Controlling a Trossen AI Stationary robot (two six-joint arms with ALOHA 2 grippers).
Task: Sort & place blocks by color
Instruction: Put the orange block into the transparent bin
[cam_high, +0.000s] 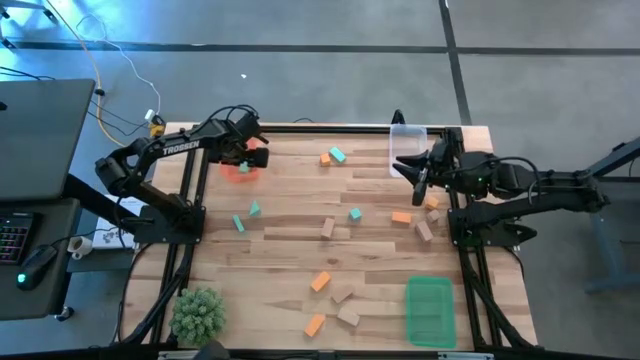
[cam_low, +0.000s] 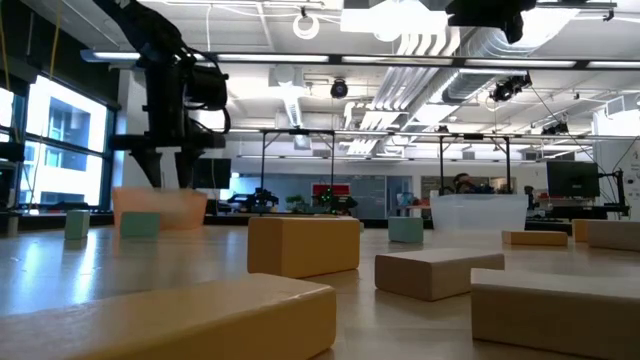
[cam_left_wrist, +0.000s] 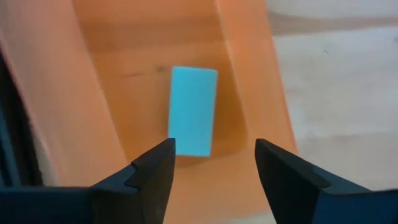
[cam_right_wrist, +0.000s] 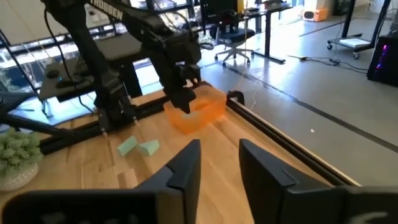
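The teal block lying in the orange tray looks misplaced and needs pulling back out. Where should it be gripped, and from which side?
Grip the teal block across its two long flat faces, coming straight down from above. It lies flat on the floor of the orange tray, whose walls block a sideways approach. The open left end effector hovers above one end of it.

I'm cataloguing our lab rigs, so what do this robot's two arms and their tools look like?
Both arms are dark, almost black, built of jointed segments with thin cables looping near the wrists. The left arm carries white lettering along its forearm; the right arm shows a small green light near its wrist. The left tool and right tool each end in two dark, flat, tapering fingers.
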